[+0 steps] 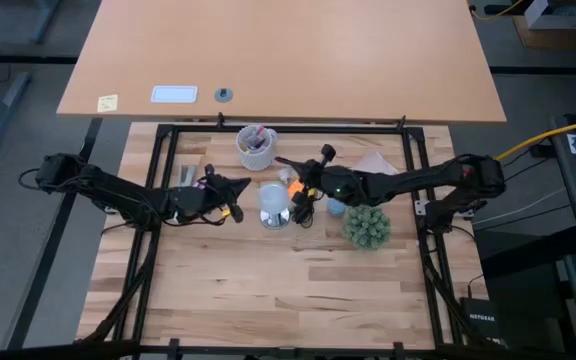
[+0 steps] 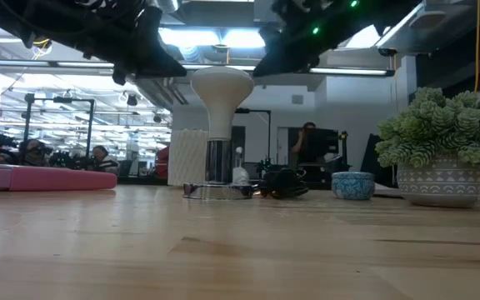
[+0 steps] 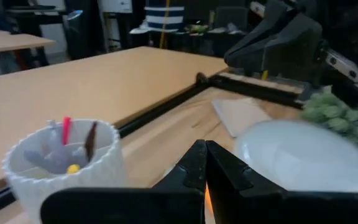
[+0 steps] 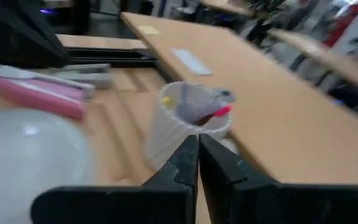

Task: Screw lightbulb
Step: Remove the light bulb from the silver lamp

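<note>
Lightbulb (image 2: 221, 93) is standing upright in its silver socket (image 2: 217, 175), centre frame on the worktop (image 2: 240, 250).
Left claw (image 1: 240, 187) and right claw (image 1: 290, 166), both clenched and empty, are flanking it above; next likely means opening to grip and twist.

left pincer (image 1: 240, 187) shut; right pincer (image 1: 286, 164) shut

Right gripper (image 4: 197, 152) jaws shut; lightbulb (image 4: 30, 155) beside; pen cup (image 4: 188, 121) ahead.
</note>
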